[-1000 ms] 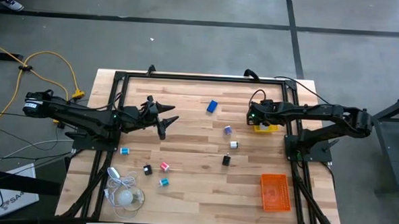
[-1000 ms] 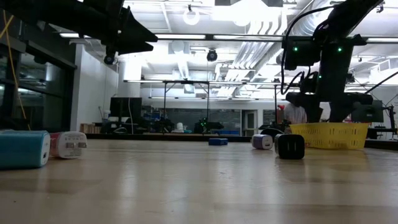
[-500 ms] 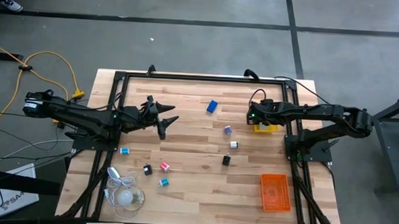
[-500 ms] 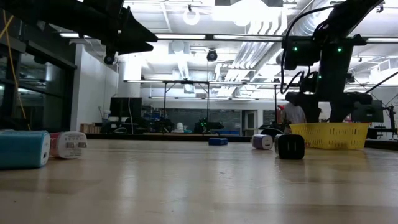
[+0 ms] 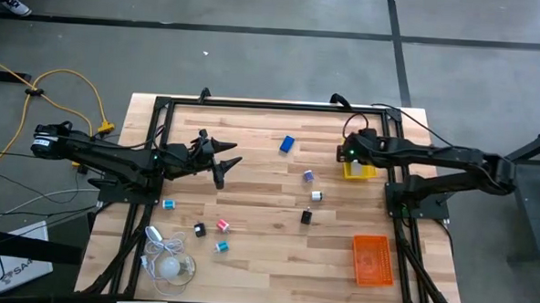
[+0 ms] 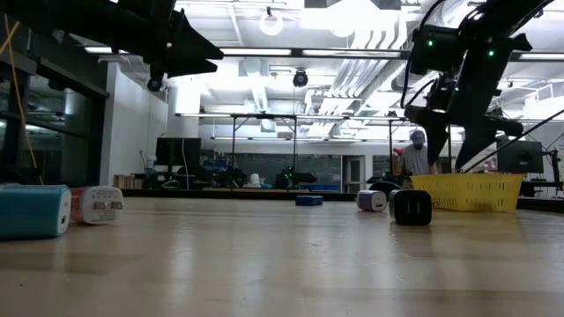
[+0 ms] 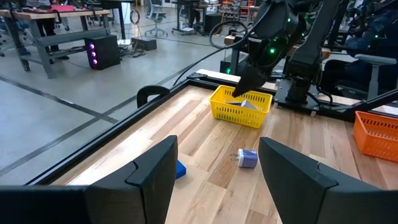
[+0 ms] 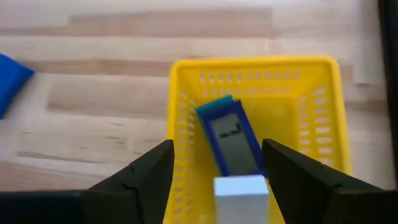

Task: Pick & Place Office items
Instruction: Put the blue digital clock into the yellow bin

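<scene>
While right gripper (image 8: 214, 171) hangs empty, jaws apart, above yellow tray (image 8: 186, 137) | left gripper (image 7: 214, 177) apart, idle | risk: fingers snag tray wall, tipping items out.

Two robot arms, two trays — one yellow (image 5: 361, 171), one orange (image 5: 372, 259) — eight small office items (image 5: 287, 144) loose on the table, two more in the yellow tray, one corded white bulb (image 5: 170, 267)

The blue item (image 8: 12, 81) is cut off by the right wrist view's edge.
</scene>
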{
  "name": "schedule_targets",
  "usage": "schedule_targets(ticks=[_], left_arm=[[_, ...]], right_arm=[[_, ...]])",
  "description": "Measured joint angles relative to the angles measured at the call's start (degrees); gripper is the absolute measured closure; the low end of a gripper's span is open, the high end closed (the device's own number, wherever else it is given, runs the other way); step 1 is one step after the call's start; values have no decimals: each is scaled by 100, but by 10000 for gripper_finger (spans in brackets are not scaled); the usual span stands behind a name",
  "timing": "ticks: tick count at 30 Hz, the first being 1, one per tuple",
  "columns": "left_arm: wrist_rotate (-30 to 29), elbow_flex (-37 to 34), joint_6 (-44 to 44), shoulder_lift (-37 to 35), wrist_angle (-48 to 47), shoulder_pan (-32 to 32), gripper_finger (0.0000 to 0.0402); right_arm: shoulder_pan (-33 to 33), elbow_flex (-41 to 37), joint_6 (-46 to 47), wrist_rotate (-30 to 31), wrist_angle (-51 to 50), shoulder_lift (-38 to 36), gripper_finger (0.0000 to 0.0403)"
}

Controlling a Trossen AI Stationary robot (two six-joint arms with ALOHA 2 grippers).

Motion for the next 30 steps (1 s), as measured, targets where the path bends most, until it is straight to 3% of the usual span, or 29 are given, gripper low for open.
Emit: schedule_targets(ticks=[8,16,30], left_arm=[[0,0,2,-1,0,1,183],[0,0,2,0,0,2,183],[0,0,2,-2,-2,0,183]], right_arm=[[0,0,-688,-79,906,-29,172],[2,0,-1888,-725,2185,10,172],[2,0,-4115,-1818,4519,1114,172]])
